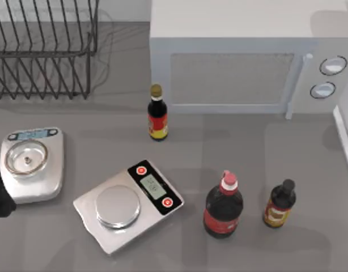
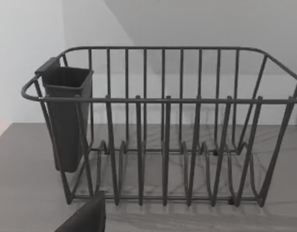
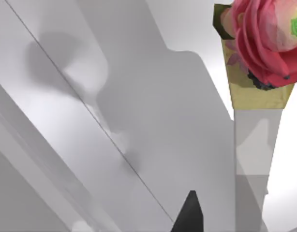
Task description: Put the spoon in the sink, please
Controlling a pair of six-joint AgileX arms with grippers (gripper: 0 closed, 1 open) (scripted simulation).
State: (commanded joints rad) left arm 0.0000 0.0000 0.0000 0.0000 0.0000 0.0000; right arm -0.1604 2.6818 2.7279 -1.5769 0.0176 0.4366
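White microwave (image 1: pixel 247 56) at the table's back right; wire dish rack (image 1: pixel 43 51) at back left, a dark cutlery cup (image 2: pixel 66 116) hung on its end. Two kitchen scales in front: white scale (image 1: pixel 32 164) at left, silver scale (image 1: pixel 127 204) nearer centre. Three dark bottles: red-labelled bottle (image 1: pixel 223 207), brown-capped bottle (image 1: pixel 157 113), small bottle (image 1: pixel 279 204). Left gripper (image 2: pixel 85 217) faces the rack; right gripper (image 3: pixel 189 215) faces a pink flower (image 3: pixel 264 38). Neither gripper's state, nor the spoon's place, can be told.

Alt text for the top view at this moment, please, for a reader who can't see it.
Grey table seen from above: two kitchen scales at the left and centre, three dark sauce bottles, a white microwave at the back right and a wire dish rack at the back left. A dark arm part sits at the left edge.
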